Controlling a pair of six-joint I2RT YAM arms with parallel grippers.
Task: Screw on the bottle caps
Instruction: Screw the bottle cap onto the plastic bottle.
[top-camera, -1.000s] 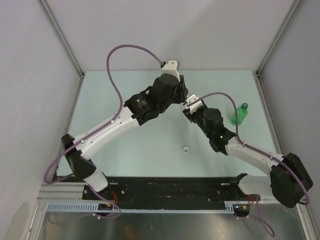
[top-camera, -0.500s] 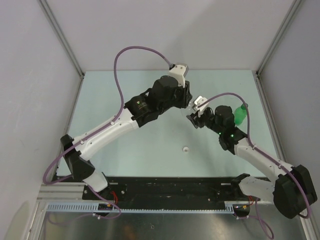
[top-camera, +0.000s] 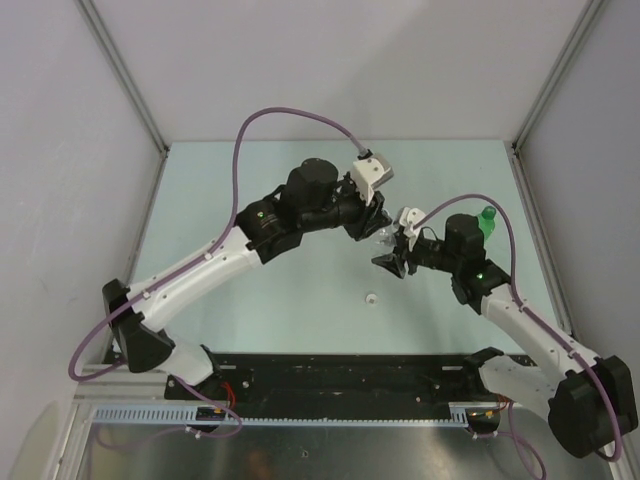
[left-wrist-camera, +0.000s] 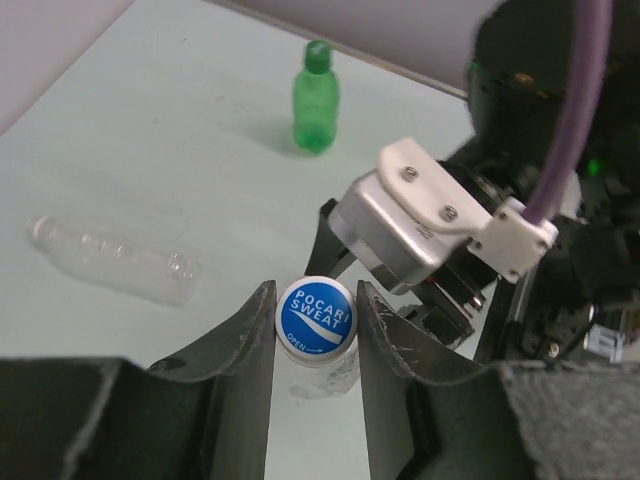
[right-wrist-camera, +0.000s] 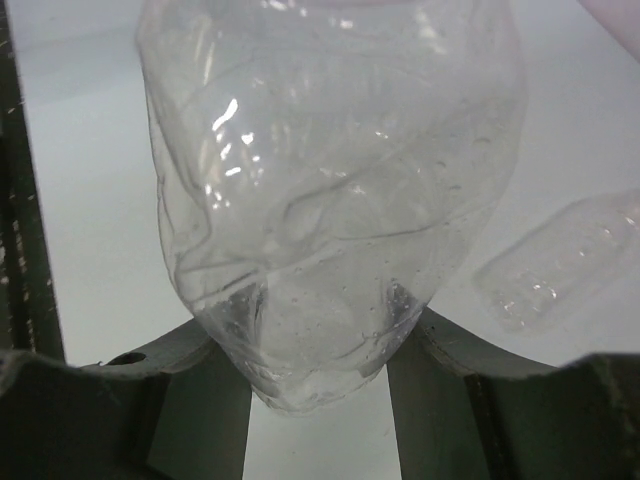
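My right gripper (right-wrist-camera: 318, 335) is shut on a clear ribbed bottle (right-wrist-camera: 330, 170), gripping its lower end and holding it above the table. My left gripper (left-wrist-camera: 315, 292) is shut on that bottle's white cap (left-wrist-camera: 316, 318), which has a blue printed top. In the top view both grippers, left (top-camera: 377, 228) and right (top-camera: 392, 256), meet at the clear bottle (top-camera: 385, 241). A green bottle (left-wrist-camera: 315, 98) stands upright with its green cap on. A second clear bottle (left-wrist-camera: 112, 262) lies on its side. A loose white cap (top-camera: 371, 298) lies on the table.
The green bottle (top-camera: 485, 220) stands just behind my right forearm near the right wall. The lying clear bottle also shows in the right wrist view (right-wrist-camera: 560, 262); the left arm hides it in the top view. Grey walls close in the table at the back, left and right.
Both grippers have shifted toward the near side together with the clear bottle between them. The right arm now covers most of the green bottle.
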